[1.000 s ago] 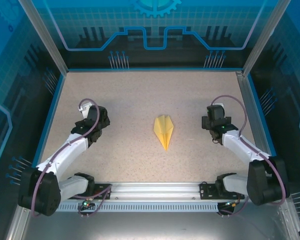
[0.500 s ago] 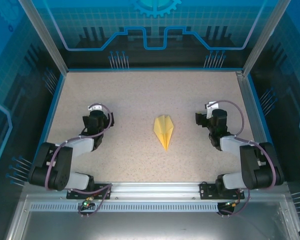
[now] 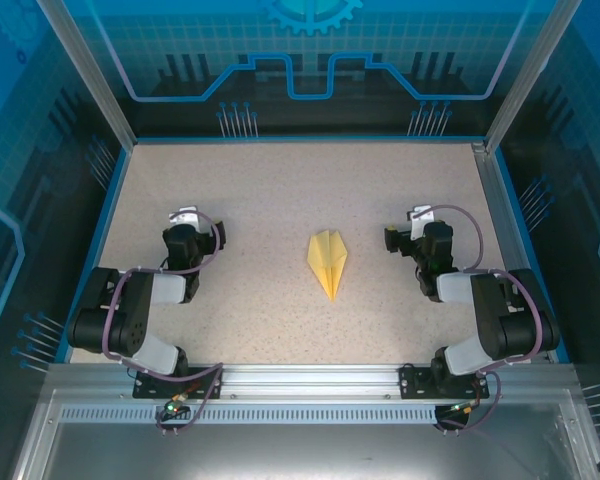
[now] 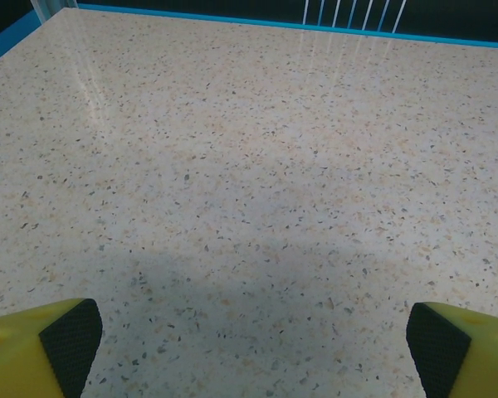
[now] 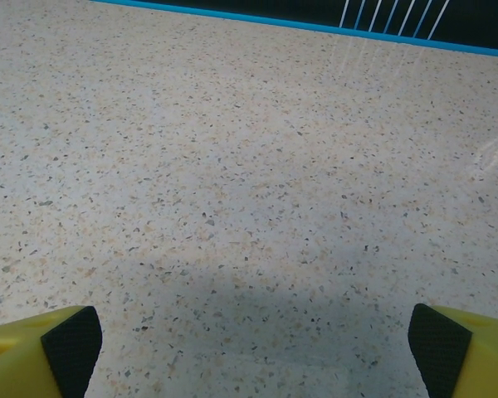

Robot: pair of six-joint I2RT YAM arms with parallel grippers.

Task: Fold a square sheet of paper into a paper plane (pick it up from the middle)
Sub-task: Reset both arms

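Top external: the small yellow folded paper plane [image 3: 328,262] lies between the pincers, clear of both; left gripper [image 4: 253,340] and right gripper [image 5: 256,340] gape empty. Creases possibly loose, so a stray swing could spring them.

My table [image 4: 249,149] is looking like speckled beige stone, smooth and faintly glossy, catching pale streaks of light near its blue rim [image 4: 232,18]. My fingers [image 4: 8,352] are showing hard yellow plastic with matt black, slightly grainy pads [image 4: 70,342]. The plane [image 3: 327,262] is lying as thin matt yellow paper, sharply creased. The rail [image 3: 310,378] is gleaming like brushed metal.
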